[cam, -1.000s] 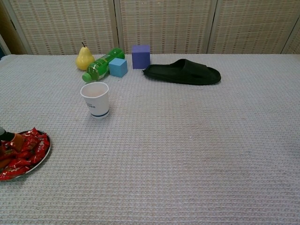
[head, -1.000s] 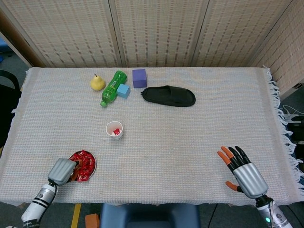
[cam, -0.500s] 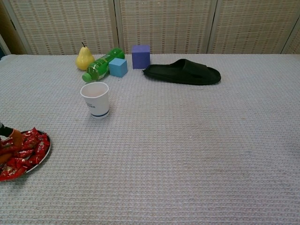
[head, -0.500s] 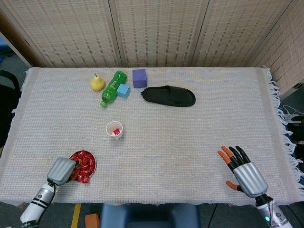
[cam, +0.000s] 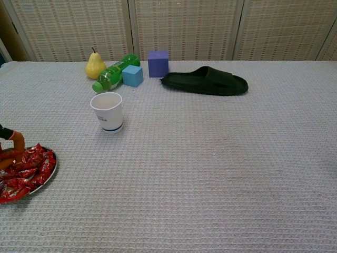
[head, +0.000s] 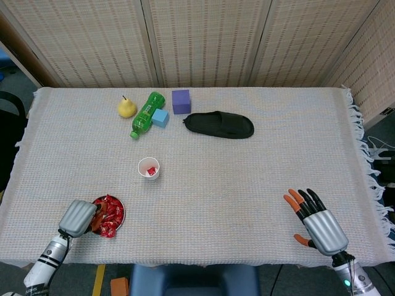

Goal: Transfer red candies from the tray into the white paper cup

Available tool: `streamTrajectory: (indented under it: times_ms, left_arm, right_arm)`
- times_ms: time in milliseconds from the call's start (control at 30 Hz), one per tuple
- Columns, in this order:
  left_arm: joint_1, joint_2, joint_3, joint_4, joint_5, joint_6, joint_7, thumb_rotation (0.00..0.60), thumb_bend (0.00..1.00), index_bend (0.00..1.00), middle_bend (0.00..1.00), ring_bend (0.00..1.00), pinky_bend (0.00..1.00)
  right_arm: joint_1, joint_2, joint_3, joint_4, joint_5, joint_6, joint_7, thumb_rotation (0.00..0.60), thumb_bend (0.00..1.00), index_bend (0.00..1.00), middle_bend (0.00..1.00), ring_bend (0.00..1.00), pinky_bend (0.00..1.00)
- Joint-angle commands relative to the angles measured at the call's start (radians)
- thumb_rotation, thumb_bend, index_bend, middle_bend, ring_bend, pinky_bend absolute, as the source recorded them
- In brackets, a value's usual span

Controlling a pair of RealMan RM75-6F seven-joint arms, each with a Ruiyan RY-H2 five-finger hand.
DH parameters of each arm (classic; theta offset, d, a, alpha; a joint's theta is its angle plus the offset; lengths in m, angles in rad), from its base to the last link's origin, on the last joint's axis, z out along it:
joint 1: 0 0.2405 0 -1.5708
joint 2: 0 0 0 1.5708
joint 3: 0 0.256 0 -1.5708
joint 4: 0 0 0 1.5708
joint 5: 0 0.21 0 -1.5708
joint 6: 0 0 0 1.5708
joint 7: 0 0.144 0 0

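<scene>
Near left on the cloth-covered counter (head: 247, 179): a round tray (head: 120, 208) heaped with red candies (cam: 26, 171). Left hand (head: 79, 217) at the tray's left edge, fingers curled down among the wrappers; whether any candy is pinched cannot be told, the fingertips being hidden in the head view and mostly cut off at the frame edge in the chest view. Farther in and a little right of the tray, well apart from it: white paper cup (cam: 107, 112), upright, one red candy lying at its bottom. Right hand (head: 315, 221) at the near right, flat over the cloth, fingers spread, grasping nothing. Along the far side, left to right: yellow pear (head: 126, 107), green bottle (head: 145, 114) on its side, light blue cube (head: 160, 117) touching the bottle, purple cube (head: 181, 101), black slipper (head: 220, 124).
</scene>
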Motion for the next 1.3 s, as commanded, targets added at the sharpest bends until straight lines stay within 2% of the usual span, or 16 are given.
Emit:
streamTrajectory:
  times_ms: [33, 300, 433, 633, 867, 1133, 1300]
  left_arm:
    - [-0.037, 0.038, -0.037, -0.065, 0.001, -0.011, 0.030, 0.600, 0.53, 0.59, 1.00, 1.00, 1.00]
    - [-0.165, 0.069, -0.146, -0.203, -0.059, -0.122, 0.140, 0.600, 0.53, 0.58, 1.00, 1.00, 1.00]
    - [-0.246, 0.037, -0.210, -0.205, -0.123, -0.191, 0.196, 0.600, 0.53, 0.58, 1.00, 1.00, 1.00]
    - [-0.334, -0.018, -0.273, -0.171, -0.189, -0.243, 0.220, 0.600, 0.53, 0.58, 1.00, 1.00, 1.00]
    - [-0.421, -0.103, -0.284, -0.052, -0.260, -0.324, 0.253, 0.600, 0.53, 0.56, 1.00, 1.00, 1.00]
    - [-0.475, -0.174, -0.285, 0.096, -0.300, -0.350, 0.241, 0.600, 0.53, 0.56, 1.00, 1.00, 1.00]
    - [-0.481, -0.183, -0.265, 0.125, -0.308, -0.357, 0.227, 0.600, 0.50, 0.45, 1.00, 1.00, 1.00]
  right_arm:
    - [0.003, -0.001, 0.006, 0.002, 0.009, -0.004, 0.003, 0.600, 0.00, 0.00, 0.00, 0.00, 0.00]
    - [0.004, -0.001, 0.022, 0.006, 0.039, -0.008, 0.006, 0.600, 0.00, 0.00, 0.00, 0.00, 0.00]
    - [0.007, -0.002, 0.027, 0.007, 0.054, -0.019, 0.006, 0.600, 0.00, 0.00, 0.00, 0.00, 0.00]
    - [0.010, -0.003, 0.038, 0.008, 0.078, -0.029, 0.005, 0.600, 0.00, 0.00, 0.00, 0.00, 0.00]
    - [0.015, -0.004, 0.044, 0.008, 0.100, -0.046, 0.002, 0.600, 0.00, 0.00, 0.00, 0.00, 0.00]
    - [0.013, 0.000, 0.047, 0.007, 0.110, -0.044, 0.004, 0.600, 0.00, 0.00, 0.00, 0.00, 0.00]
    - [0.013, 0.001, 0.049, 0.007, 0.112, -0.042, 0.003, 0.600, 0.00, 0.00, 0.00, 0.00, 0.00]
